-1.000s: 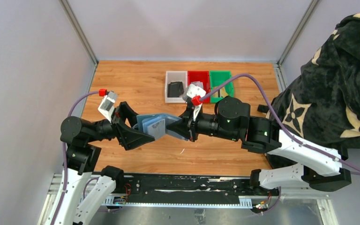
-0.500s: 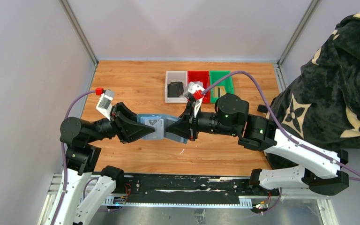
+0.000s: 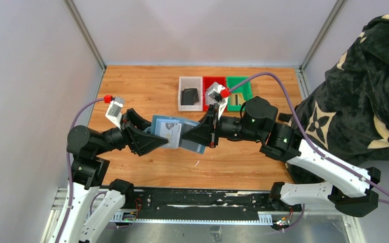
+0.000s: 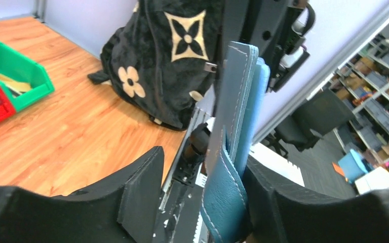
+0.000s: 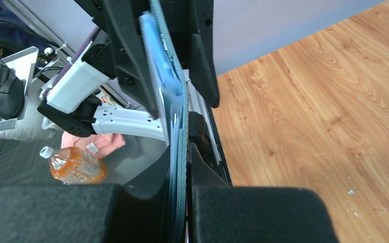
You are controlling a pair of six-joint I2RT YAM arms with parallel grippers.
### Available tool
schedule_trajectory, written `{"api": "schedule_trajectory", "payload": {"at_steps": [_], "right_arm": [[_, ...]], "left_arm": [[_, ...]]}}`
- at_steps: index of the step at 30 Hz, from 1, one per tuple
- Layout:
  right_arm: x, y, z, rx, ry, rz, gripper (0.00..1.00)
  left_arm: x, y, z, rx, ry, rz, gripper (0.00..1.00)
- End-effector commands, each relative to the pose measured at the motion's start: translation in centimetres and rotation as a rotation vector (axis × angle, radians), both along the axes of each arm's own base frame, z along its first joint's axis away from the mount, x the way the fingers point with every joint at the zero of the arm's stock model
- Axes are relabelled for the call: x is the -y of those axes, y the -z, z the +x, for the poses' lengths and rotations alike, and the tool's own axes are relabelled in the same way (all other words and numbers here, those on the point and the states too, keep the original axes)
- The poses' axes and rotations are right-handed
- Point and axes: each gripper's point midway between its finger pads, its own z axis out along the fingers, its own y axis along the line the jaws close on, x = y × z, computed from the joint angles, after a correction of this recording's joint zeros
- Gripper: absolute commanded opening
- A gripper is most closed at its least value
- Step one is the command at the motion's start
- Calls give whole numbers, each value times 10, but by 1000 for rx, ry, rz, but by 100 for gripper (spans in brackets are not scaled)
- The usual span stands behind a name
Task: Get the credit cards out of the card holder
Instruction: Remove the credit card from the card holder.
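The teal-blue card holder (image 3: 176, 132) hangs open above the table between both arms, its lighter blue inside facing up. A pale grey credit card (image 3: 170, 130) shows in its slots. My right gripper (image 3: 185, 137) is shut on the holder's right edge; in the right wrist view the holder (image 5: 178, 126) is edge-on, pinched between the jaws of the gripper (image 5: 181, 152). My left gripper (image 3: 158, 135) is open around the holder's left end. In the left wrist view the holder (image 4: 235, 116) leans on the right finger (image 4: 283, 197), apart from the left finger (image 4: 137, 187).
Three bins stand at the back: a white bin (image 3: 183, 100) holding a black wallet (image 3: 189, 95), a red bin (image 3: 214, 84) and a green bin (image 3: 239, 90). A black flower-patterned cloth (image 3: 364, 91) lies at the right edge of the table.
The holder has moved slightly toward the back and turned its inner face more upward. The right arm shifted right and back with it; the left gripper stayed around its left end.
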Motion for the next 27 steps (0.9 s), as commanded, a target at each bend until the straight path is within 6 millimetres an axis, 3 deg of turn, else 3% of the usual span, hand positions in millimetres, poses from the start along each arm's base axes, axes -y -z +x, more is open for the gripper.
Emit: {"api": "schedule_trajectory", "payload": {"at_steps": [1,10,14,24,27], "right_arm": [[1,-16,-3,-12,-24,60,0],[1,-17,2,-47,-19,83,0],[-4,-10,1,-66,-44,74,0],[-9,-3,-3,-95,-87,79,0],[-9,1,-2,-111,-89,74,0]], "left_arm": [[-4,10,17,-17,-106,23,57],[-1,4,3,-32,-26,-12,55],[-1,-4,2,-15,-29,-27,48],[0,-21,2,0,-16,-51,48],[0,-20,3,-1,-15,-52,41]]}}
